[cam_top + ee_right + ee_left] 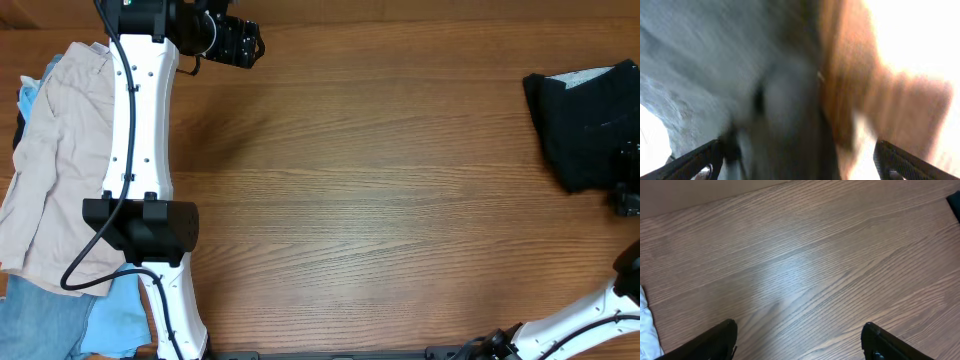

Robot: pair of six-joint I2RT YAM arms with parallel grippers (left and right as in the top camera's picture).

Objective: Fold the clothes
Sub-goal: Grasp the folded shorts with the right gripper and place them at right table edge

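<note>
The black shorts (578,125) lie bunched at the table's far right, with a strip of pale waistband lining (590,76) showing at their top edge. My right gripper (628,188) is at their right edge, mostly cut off by the frame. In the right wrist view the picture is blurred: its jaws (800,162) stand wide apart just above grey-looking fabric (715,65), with wood to the right. My left gripper (232,40) is at the table's far left back, open and empty (797,340) over bare wood.
A pile of beige shorts (55,170) over light blue garments (60,320) lies at the left edge, beside the left arm (140,150). A bit of white cloth (646,325) shows at the left wrist view's left edge. The wooden table (380,200) spreads between the arms.
</note>
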